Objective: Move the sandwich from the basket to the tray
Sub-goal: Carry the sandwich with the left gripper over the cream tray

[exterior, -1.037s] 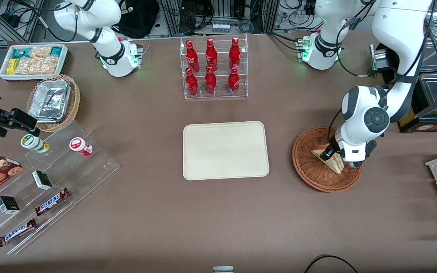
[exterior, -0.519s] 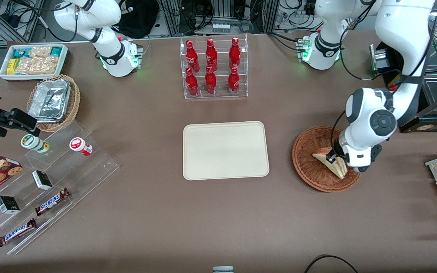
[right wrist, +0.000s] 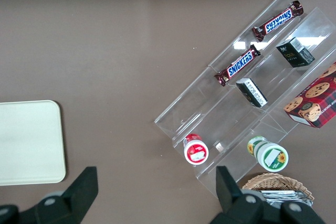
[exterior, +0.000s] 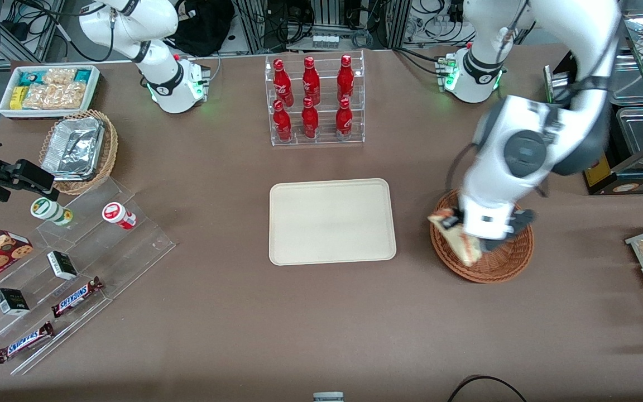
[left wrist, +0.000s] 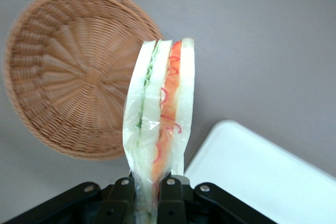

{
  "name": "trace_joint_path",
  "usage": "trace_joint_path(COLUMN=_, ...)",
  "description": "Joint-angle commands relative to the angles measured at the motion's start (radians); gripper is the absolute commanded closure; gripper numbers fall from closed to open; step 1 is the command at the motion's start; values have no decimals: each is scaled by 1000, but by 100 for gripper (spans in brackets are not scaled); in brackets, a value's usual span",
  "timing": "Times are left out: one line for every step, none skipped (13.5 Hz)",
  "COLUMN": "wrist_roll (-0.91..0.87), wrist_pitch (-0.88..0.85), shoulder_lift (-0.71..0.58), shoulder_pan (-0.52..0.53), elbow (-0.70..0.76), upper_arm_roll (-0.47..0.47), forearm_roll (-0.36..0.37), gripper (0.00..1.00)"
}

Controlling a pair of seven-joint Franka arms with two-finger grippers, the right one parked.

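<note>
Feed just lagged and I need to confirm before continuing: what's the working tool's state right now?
Left tool: shut on the sandwich, holding it above the basket at the edge nearest the tray.

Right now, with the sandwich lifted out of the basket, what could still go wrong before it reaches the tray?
The claw pinches the sandwich only at one end of its soft wrapper, so it may slip or sag on the way. It hangs high over the basket edge, well clear of the rim. The tray has only a low rim, so a release near its edge might send the sandwich onto the table.
</note>
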Motion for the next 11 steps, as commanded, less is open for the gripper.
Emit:
trace_joint_path(wrist_roll=6, wrist_pitch=-17, shoulder_lift=104, shoulder_pan=-132, elbow=88, upper_arm_roll=11, forearm_roll=43, gripper=91)
trace_joint_path(wrist_roll=6, wrist_pitch=-15, shoulder_lift=145, shoulder_pan=-164, elbow=119, upper_arm_roll=11, forearm_roll=42, gripper=91)
trace_joint_path(wrist_roll=9, wrist_pitch=-15, shoulder_lift=176, shoulder_pan=-183, elbow=148, upper_arm_roll=11, forearm_roll=42, gripper=91)
trace_joint_path(wrist_roll=12, wrist_pitch=-14, shoulder_lift=209, shoulder_pan=-209, elbow=166, upper_arm_roll=11, forearm_roll=42, gripper=90)
trace_joint_path(wrist_roll=14, wrist_pitch=-12, shoulder_lift=240, shoulder_pan=-232, elbow=183, upper_arm_roll=11, forearm_roll=42, gripper=89)
trace_joint_path(wrist_roll=9, wrist_pitch=-11, shoulder_lift=271, shoulder_pan=-255, elbow=200, upper_arm_roll=11, forearm_roll=39, gripper=89)
trace_joint_path(wrist_roll=6, wrist_pitch=-6, shoulder_lift=298, shoulder_pan=-273, elbow=216, upper_arm_roll=11, forearm_roll=33, gripper=89)
trace_joint_path(wrist_roll=0, wrist_pitch=-1, shoulder_lift=323, shoulder_pan=-286, elbow=240, upper_arm_roll=11, forearm_roll=28, gripper=89)
trace_joint_path(wrist_roll=-3, wrist_pitch=5, shoulder_lift=346, shoulder_pan=-298, elbow=263, upper_arm_roll=5, forearm_roll=28, gripper=89)
trace_joint_path(wrist_roll=-4, wrist_pitch=17, shoulder_lift=366, shoulder_pan=-312, elbow=272, upper_arm_roll=5, forearm_roll=28, gripper=89)
trace_joint_path(wrist_roll=-4, wrist_pitch=43, shoulder_lift=375, shoulder_pan=-330, elbow=271, upper_arm_roll=5, forearm_roll=28, gripper=89)
